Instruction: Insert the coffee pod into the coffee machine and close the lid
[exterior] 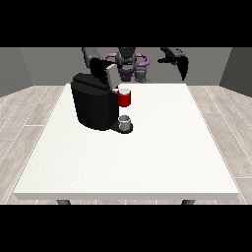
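front view. the coffee machine (93,103) stands left of centre on the white table (147,147), a grey cup (125,122) on its base. the hand at the view's left (102,73) rests on the lid, presumably to close it; finger state cannot be told. the red holder (125,98) projects rightward; the coffee pod itself is not distinguishable. the hand at the view's right (183,65) hangs idle at upper right, fingers relaxed, grasping nothing.

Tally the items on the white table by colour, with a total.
Black: 1, the coffee machine
Red: 1, the cup-shaped part at the machine's front
Grey: 1, the small cup on the machine's base
Total: 3
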